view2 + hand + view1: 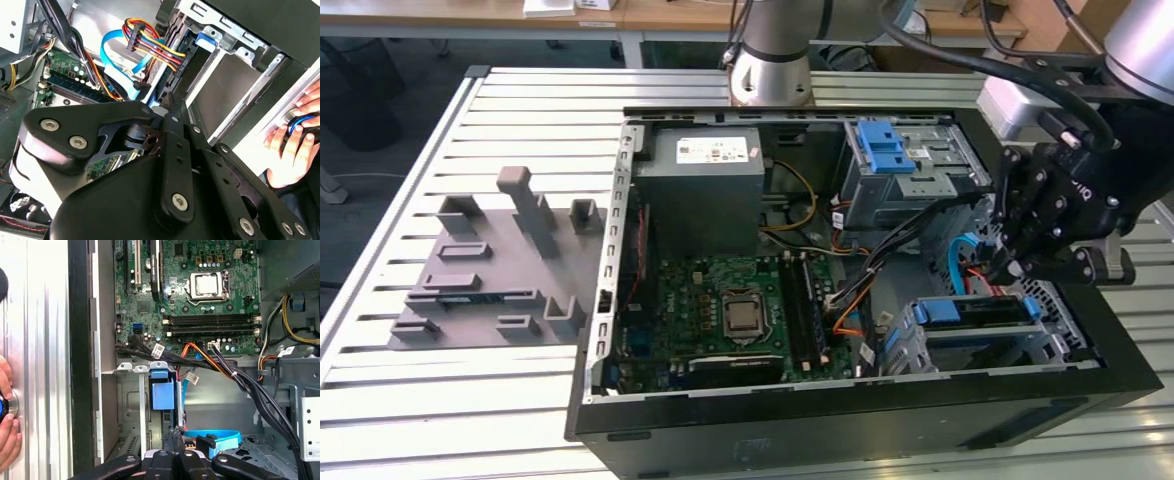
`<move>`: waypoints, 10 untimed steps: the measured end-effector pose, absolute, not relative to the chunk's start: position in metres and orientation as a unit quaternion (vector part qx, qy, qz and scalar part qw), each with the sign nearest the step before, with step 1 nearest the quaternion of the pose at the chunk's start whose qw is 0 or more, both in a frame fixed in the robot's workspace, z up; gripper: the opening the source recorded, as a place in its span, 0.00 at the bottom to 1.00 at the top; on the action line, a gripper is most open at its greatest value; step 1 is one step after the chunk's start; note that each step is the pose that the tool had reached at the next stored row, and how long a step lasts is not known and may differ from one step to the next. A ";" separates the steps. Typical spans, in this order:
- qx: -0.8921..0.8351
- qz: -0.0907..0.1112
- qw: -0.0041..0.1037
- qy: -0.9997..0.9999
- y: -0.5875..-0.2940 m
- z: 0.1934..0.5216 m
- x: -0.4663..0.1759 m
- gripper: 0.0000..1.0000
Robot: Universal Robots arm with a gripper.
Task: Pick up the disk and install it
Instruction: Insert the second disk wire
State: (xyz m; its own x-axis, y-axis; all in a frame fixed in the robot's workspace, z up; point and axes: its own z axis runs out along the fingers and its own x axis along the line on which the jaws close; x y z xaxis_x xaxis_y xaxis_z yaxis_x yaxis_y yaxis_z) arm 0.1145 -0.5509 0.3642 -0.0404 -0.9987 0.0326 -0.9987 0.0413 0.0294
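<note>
Seating the disk [971, 312], seemingly already in the lower drive cage [1051, 345] beside the gripper [1003, 272], closed and empty, calls for a straight push clear of the cables [907, 240].

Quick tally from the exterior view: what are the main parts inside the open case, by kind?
Metal drive cages with blue latches: 2
Grey power-supply box: 1
Green motherboard: 1
Total: 4
</note>
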 end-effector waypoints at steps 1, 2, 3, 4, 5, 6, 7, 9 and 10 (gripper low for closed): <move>0.692 0.001 0.022 -0.721 -0.551 0.364 0.113 0.11; 0.692 0.001 0.022 -0.721 -0.551 0.364 0.112 0.11; 0.692 0.001 0.022 -0.721 -0.551 0.364 0.111 0.11; 0.692 0.001 0.022 -0.721 -0.551 0.365 0.110 0.11; 0.692 0.001 0.021 -0.721 -0.551 0.365 0.110 0.11; 0.692 0.001 0.021 -0.721 -0.551 0.366 0.109 0.11; 0.692 0.001 0.021 -0.721 -0.551 0.366 0.109 0.11; 0.692 0.001 0.021 -0.721 -0.550 0.368 0.109 0.11; 0.692 0.001 0.021 -0.721 -0.550 0.368 0.109 0.11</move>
State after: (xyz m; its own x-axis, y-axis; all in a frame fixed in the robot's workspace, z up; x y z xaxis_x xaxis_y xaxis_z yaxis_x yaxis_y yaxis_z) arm 0.1089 -0.5500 0.3685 -0.0404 -0.9986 0.0327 -0.9988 0.0413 0.0273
